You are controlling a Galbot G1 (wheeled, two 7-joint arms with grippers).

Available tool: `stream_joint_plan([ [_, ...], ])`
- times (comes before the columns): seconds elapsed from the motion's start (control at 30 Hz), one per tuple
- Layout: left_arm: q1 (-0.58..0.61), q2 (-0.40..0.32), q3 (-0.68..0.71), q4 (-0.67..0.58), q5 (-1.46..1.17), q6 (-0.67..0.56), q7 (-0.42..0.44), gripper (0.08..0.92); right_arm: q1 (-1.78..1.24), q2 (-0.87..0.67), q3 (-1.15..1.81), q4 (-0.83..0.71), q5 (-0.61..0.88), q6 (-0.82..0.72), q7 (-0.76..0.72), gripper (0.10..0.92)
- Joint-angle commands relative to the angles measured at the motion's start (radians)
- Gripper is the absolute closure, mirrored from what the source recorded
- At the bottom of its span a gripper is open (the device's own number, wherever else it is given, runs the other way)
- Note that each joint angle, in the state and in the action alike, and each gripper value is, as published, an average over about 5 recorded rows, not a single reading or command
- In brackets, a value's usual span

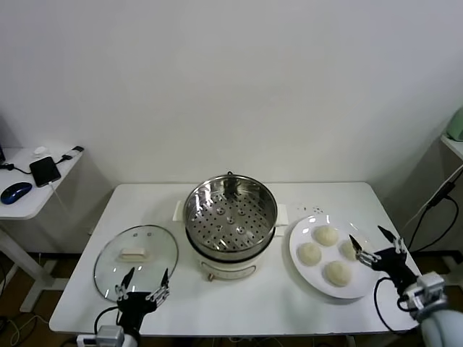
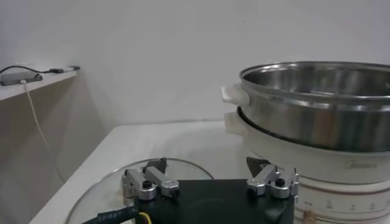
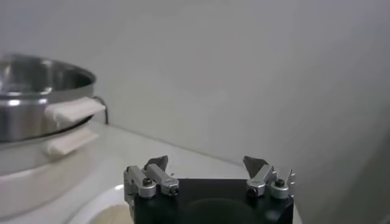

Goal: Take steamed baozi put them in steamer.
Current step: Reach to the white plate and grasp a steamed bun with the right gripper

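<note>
We see four cream-white steamed baozi (image 1: 326, 235) on a flat white plate (image 1: 302, 269), right of the shiny steel steamer (image 1: 230, 215); a round glass lid (image 1: 136, 251) lies left. Left gripper (image 1: 143, 284) and right gripper (image 1: 377, 243) both spread open, empty.

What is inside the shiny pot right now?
Only the tray full of little holes sits inside the steamer. No buns are in it. What lies below the tray is hidden.

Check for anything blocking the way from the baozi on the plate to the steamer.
Nothing visible does: the baozi lie uncovered on the plate beside the open steamer; its glass lid lies on the other side.
</note>
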Motion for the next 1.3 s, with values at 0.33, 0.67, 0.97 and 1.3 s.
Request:
stream_joint_plan([
  [0.33,0.012,-0.003,-0.009,-0.007,-0.006,-0.003,-0.001,0.177,0.799,-0.52,-0.713,-0.398,-0.374,-0.02,-0.627,0.203],
  [0.67,0.005,-0.006,-0.011,-0.009,-0.034,0.018,0.003,0.177,1.105,-0.448,-1.129,-0.629,-0.444,0.204,-0.721,0.203],
  [0.97,0.01,-0.01,-0.02,-0.006,-0.039,0.027,0.003,0.177,1.091,-0.321,-1.12,-0.725,-0.495,0.246,-0.731,0.203],
  [1.3,0.01,-0.016,-0.015,-0.003,-0.037,0.024,0.002,0.177,1.06,-0.215,-1.068,-0.775,-0.469,0.254,-0.661,0.203],
])
